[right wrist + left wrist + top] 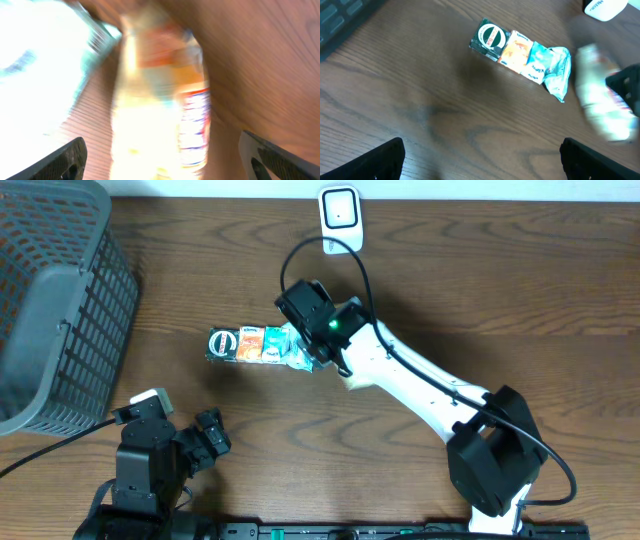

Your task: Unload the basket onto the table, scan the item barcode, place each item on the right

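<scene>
The packet (pixel 255 345) is lying near the middle of the table (pixel 520 300). Well to the packet's left, the basket (pixel 60 300) is sitting at the table's edge. Behind the packet and slightly right, the scanner (pixel 340 210) is standing. The right claw (pixel 165 155) is hanging over a blurred item (pixel 600 95) just right of the packet. The left claw (pixel 208 442) is sitting before the packet, slightly left.

a shop-checkout setup: grey shopping basket (pixel 100 310), white barcode scanner (pixel 339 210), wooden table (pixel 500 290).
</scene>
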Controlling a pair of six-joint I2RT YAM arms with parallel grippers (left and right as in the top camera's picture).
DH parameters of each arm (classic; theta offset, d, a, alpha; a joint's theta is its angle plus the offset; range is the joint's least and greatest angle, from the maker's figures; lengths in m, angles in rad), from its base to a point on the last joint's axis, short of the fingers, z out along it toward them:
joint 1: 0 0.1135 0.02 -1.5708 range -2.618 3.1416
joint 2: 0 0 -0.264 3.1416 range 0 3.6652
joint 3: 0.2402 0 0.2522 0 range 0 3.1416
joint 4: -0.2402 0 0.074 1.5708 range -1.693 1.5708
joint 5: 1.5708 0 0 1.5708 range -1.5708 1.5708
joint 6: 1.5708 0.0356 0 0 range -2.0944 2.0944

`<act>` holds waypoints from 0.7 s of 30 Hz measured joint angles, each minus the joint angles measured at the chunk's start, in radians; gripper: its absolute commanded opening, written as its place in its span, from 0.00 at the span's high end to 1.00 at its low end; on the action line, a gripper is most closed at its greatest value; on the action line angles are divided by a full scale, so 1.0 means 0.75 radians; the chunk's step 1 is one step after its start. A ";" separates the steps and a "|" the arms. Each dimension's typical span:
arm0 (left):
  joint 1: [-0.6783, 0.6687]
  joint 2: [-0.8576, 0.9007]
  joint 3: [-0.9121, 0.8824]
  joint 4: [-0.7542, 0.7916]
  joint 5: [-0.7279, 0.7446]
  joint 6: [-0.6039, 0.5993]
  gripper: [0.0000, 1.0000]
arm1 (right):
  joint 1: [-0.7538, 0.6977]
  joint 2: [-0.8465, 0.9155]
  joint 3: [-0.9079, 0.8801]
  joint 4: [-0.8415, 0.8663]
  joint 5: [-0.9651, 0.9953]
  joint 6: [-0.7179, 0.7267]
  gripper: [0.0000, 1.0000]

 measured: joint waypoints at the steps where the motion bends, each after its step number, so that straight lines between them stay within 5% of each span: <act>1: 0.000 0.000 0.000 0.001 0.000 0.000 0.02 | -0.001 -0.001 0.036 -0.013 -0.035 0.000 0.08; 17: 0.000 0.000 0.000 0.000 0.001 -0.001 0.02 | -0.300 -0.001 0.154 -0.140 -0.343 0.001 0.06; 21: 0.000 0.000 0.000 0.000 0.001 0.000 0.02 | -0.380 -0.001 0.149 -0.138 -0.476 0.003 0.13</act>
